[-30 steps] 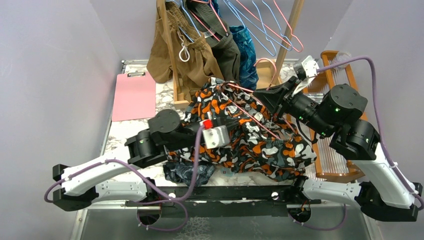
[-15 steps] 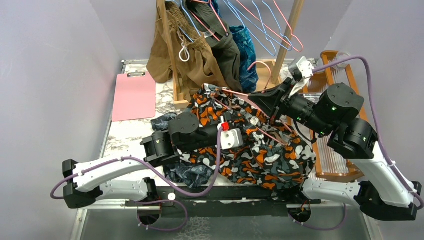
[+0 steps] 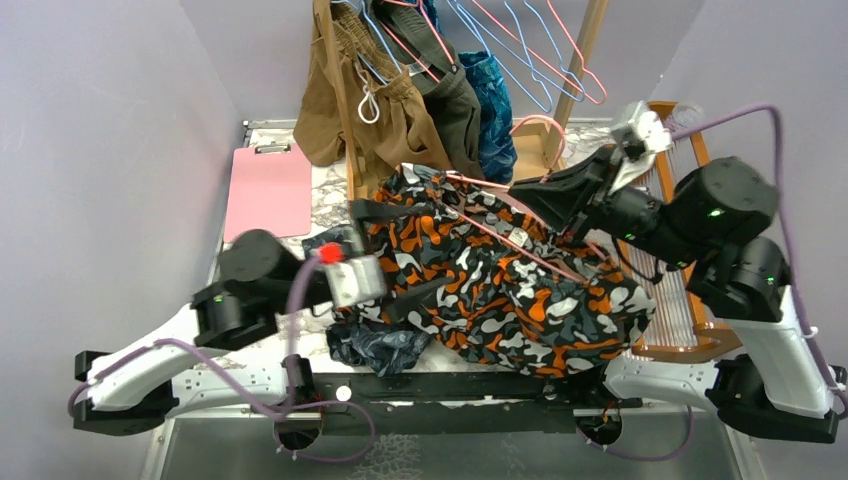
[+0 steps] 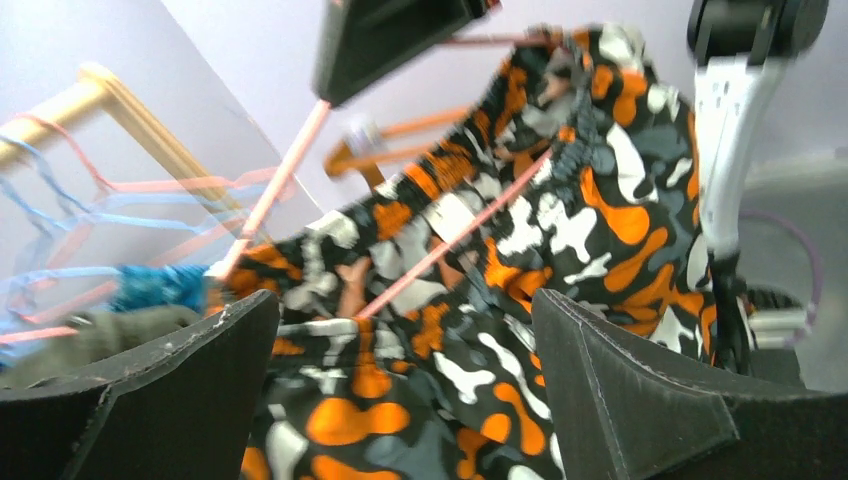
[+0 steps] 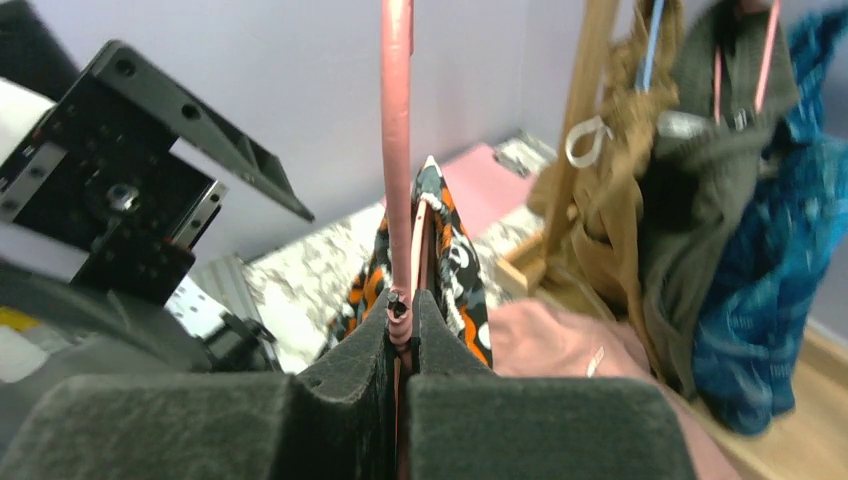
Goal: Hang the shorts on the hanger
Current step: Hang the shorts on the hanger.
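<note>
The shorts (image 3: 500,290), dark with orange, white and grey blobs, are draped over the pink wire hanger (image 3: 500,232) in mid-table. My right gripper (image 3: 530,195) is shut on the hanger near its hook and holds it lifted. The right wrist view shows the pink wire (image 5: 397,150) pinched between the pads, with the shorts (image 5: 450,250) hanging beyond. My left gripper (image 3: 400,255) stands wide open at the shorts' left edge. The left wrist view has printed fabric (image 4: 520,240) and the hanger wire (image 4: 450,240) ahead of the spread fingers (image 4: 640,390), with nothing clamped.
A pink clipboard (image 3: 268,190) lies at the back left. A wooden rack (image 3: 345,100) at the back carries brown, dark and blue garments and several wire hangers (image 3: 520,50). A wooden slatted tray (image 3: 680,300) sits at the right. Dark navy shorts (image 3: 380,345) lie near the front edge.
My left gripper opened, let go of the shorts and drew back to the left. The right gripper carried the hanger a little up and to the right.
</note>
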